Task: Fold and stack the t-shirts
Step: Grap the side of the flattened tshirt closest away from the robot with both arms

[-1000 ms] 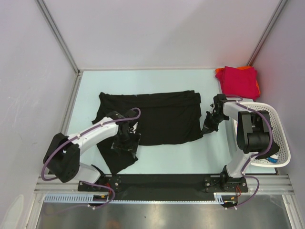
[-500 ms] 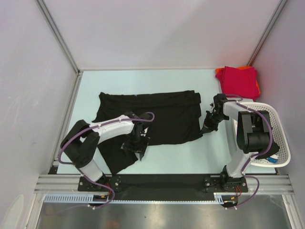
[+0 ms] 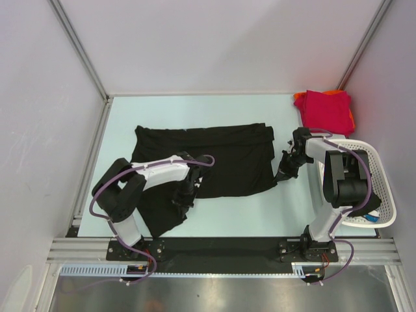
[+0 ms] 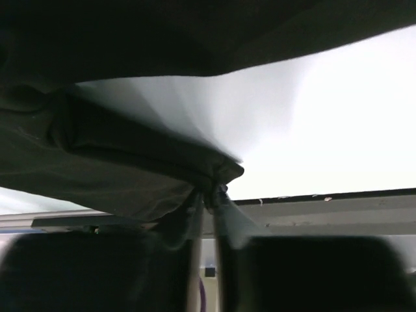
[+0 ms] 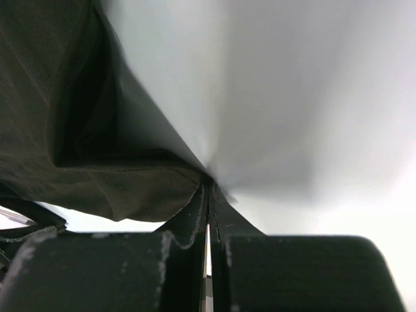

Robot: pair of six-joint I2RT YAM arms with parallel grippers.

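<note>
Top external: left gripper (image 3: 184,195) and right gripper (image 3: 284,170) clamp the half-folded black t-shirt (image 3: 221,162); crimson t-shirt (image 3: 325,110) lies folded behind the basket (image 3: 383,188).

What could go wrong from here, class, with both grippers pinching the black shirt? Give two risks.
1. The left gripper and right gripper each pinch only a thin edge of the black t-shirt; it might slip free when pulled.
2. The right arm's elbow sits close to the white basket; a wide swing could knock it.
</note>
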